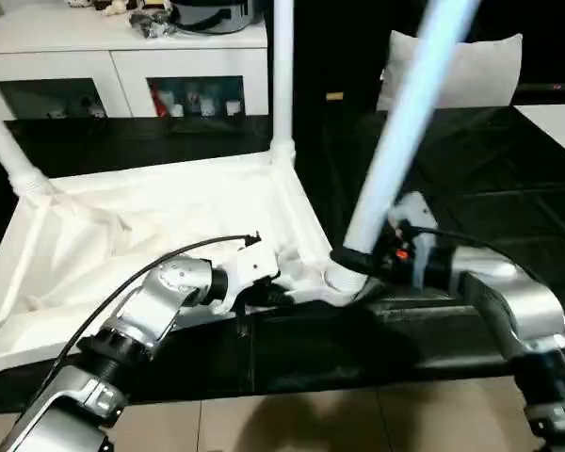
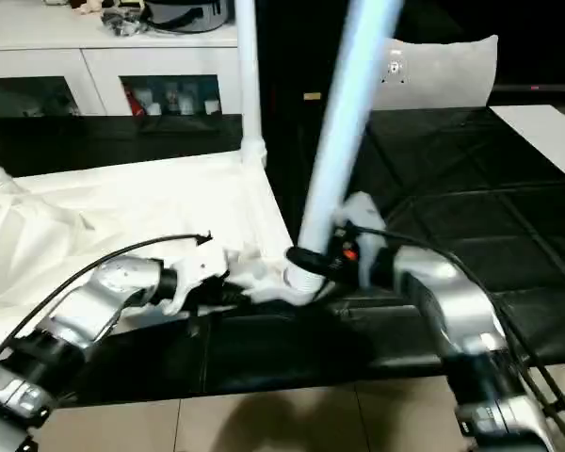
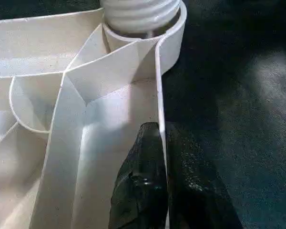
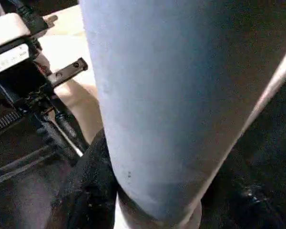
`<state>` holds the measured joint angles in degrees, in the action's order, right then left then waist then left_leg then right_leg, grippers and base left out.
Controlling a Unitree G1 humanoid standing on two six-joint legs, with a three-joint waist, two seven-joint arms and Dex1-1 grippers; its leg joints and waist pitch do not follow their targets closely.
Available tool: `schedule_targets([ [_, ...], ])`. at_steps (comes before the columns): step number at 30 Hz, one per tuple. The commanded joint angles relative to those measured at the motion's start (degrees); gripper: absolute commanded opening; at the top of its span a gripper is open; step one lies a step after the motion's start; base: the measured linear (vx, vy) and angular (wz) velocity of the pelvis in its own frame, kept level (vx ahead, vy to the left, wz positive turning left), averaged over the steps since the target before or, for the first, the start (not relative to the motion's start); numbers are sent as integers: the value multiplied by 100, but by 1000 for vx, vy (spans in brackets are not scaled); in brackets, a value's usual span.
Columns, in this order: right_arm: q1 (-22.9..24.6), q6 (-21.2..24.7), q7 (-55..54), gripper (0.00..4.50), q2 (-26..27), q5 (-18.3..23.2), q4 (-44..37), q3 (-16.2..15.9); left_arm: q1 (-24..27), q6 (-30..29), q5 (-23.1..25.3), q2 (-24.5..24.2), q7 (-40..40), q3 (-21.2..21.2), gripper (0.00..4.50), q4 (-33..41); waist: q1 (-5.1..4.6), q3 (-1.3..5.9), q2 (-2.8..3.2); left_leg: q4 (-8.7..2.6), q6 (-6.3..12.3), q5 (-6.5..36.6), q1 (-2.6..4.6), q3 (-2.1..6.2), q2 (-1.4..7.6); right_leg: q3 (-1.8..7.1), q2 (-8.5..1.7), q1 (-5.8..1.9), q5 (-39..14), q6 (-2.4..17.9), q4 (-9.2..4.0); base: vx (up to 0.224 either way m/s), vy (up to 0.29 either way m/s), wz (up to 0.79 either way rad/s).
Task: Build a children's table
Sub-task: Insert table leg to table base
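The white table top (image 1: 151, 235) lies upside down on a black surface, ribbed underside up. Two white legs stand in its sockets: one at the far right corner (image 1: 282, 75), one at the far left (image 1: 9, 151). A third leg (image 1: 405, 113) leans to the right, its lower end at the near right corner socket (image 1: 342, 280). My right gripper (image 1: 355, 259) is shut on this leg just above the socket, a black finger (image 4: 86, 191) on either side. My left gripper (image 1: 268, 294) is shut on the table top's near rim (image 3: 158, 86) beside that corner.
A white cabinet (image 1: 122, 56) with glass doors stands behind the table top. A white cushion (image 1: 476, 71) lies at the back right, and a white board (image 1: 560, 122) at the right edge. Tiled floor (image 1: 311, 424) runs along the black surface's near edge.
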<state>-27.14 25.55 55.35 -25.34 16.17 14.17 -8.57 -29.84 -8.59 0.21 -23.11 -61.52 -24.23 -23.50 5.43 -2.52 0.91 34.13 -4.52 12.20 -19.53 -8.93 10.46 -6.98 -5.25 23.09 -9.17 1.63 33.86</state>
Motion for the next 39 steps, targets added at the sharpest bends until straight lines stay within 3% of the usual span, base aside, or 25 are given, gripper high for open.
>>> schedule_targets([
  [1, -68, 25, 58, 188, -29, -177, 231, -144, 112, 54, 142, -77, -278, -248, 0, 2, 33, 336, -82, -403, 312, 819, -70, 23, 225, 318, -399, -343, -2289, 641, -466, 0, 0, 0],
  [9, -162, 8, 316, 188, 51, -125, 563, -248, 69, 111, 190, -46, -243, -196, 0, -64, 43, 346, -115, -405, 295, 779, -69, 24, 232, 328, -400, -346, -2195, 650, -450, 0, 0, 0],
  [15, -175, 1, 158, 188, 328, 239, 1059, 244, 123, 68, 112, -29, -209, -148, 0, -14, 26, 342, -106, -417, 237, 995, -50, 33, 233, 316, -408, -337, -2475, 610, -494, 0, 0, 0],
  [18, -28, 106, 197, 188, 474, 597, 1222, 603, 177, 16, 29, 65, -54, -26, 0, -7, 32, 355, -70, -419, 241, 943, -58, 42, 243, 319, -406, -345, -2241, 699, -467, 0, 0, 0],
  [25, -28, 106, 197, 188, 474, 597, 1222, 603, 177, 16, 29, 65, -54, -26, 0, -7, 39, 355, -88, -417, 254, 895, -61, 28, 234, 316, -400, -347, -2269, 698, -469, 0, 0, 0],
  [27, 108, 90, 198, 188, 530, 691, 1217, 703, 205, 1, -1, 134, 60, 34, 0, -12, 40, 349, -61, -419, 243, 953, -53, 29, 235, 316, -399, -339, -2327, 671, -484, 0, 0, 0],
  [28, 526, -247, 83, 188, 572, 582, 1039, 650, 254, -42, -32, 252, 262, 110, 0, -6, 50, 352, -41, -421, 240, 972, -53, 33, 234, 313, -403, -339, -2337, 670, -486, 0, 0, 0],
  [31, 1264, -1137, -213, 188, 571, 75, 744, 423, 338, -68, -36, 409, 563, 194, 0, -11, 71, 319, -96, -457, 279, 962, -65, 18, 247, 321, -406, -335, -2331, 527, -528, 0, 0, 0],
  [33, 1292, -1166, -236, 188, 617, 129, 721, 517, 344, -73, -27, 405, 569, 202, 0, -2, 72, 335, -72, -473, 310, 1177, -6, 19, 216, 296, -399, -329, -2790, 403, -581, 0, 0, 0],
  [36, 1312, -1237, -246, 188, 620, 121, 703, 597, 368, -89, -2, 402, 581, 222, 0, 22, 59, 322, -52, -466, 316, 1359, 7, 23, 195, 278, -394, -294, -3255, 233, -657, 0, 0, 0],
  [38, 1323, -1302, -249, 188, 582, 42, 703, 557, 378, -90, 18, 398, 582, 221, 0, 26, 51, 330, -33, -484, 296, 1415, 10, 41, 211, 269, -395, -294, -3267, 191, -668, 0, 0, 0],
  [39, 1330, -1411, -298, 188, 443, -239, 667, 325, 384, -72, 99, 360, 552, 191, 0, 24, 36, 330, -38, -494, 280, 1472, 8, 51, 220, 265, -385, -296, -3198, 177, -665, 0, 0, 0],
])
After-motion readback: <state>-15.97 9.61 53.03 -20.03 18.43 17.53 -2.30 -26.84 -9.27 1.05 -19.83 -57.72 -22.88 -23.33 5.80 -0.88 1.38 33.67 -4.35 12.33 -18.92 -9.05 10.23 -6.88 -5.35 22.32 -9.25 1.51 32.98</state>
